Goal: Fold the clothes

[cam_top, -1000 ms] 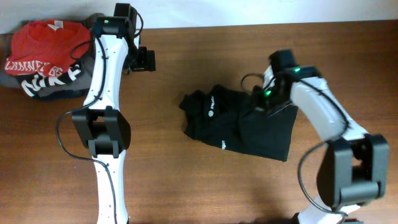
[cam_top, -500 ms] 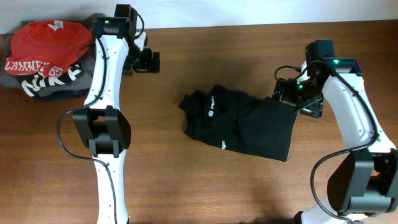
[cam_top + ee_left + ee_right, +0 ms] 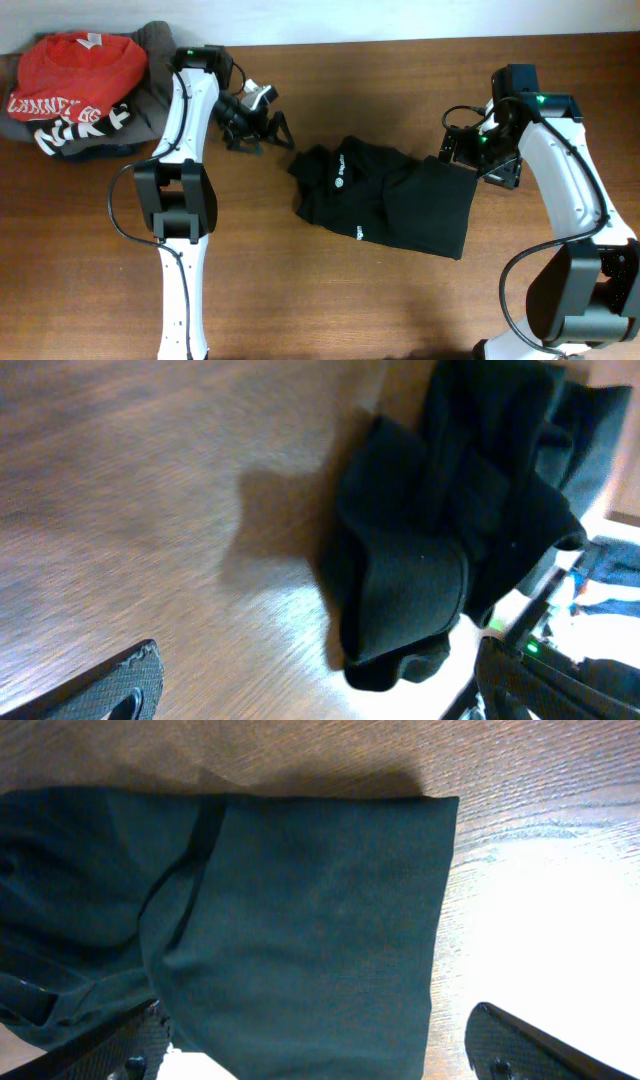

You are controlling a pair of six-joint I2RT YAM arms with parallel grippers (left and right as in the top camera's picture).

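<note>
The clothes, a black garment (image 3: 385,195) with a small white logo, lie crumpled on the left and folded flat on the right, mid-table. My left gripper (image 3: 268,137) hovers open just off the garment's upper left corner. In the left wrist view the bunched black fabric (image 3: 440,530) lies ahead of the wide-apart fingers (image 3: 115,690). My right gripper (image 3: 482,162) stands open at the garment's upper right corner. In the right wrist view the flat folded flap (image 3: 300,920) lies between and below its spread fingers (image 3: 530,1050), with nothing gripped.
A pile sits at the back left corner: a red shirt with white lettering (image 3: 75,65), a grey garment (image 3: 150,45) and a dark piece with white letters (image 3: 80,130). Bare wooden table (image 3: 330,300) surrounds the black garment.
My right gripper opened, let go of the black fabric and drew back to the right, leaving the flap flat. My left gripper swung down and right toward the garment's left corner.
</note>
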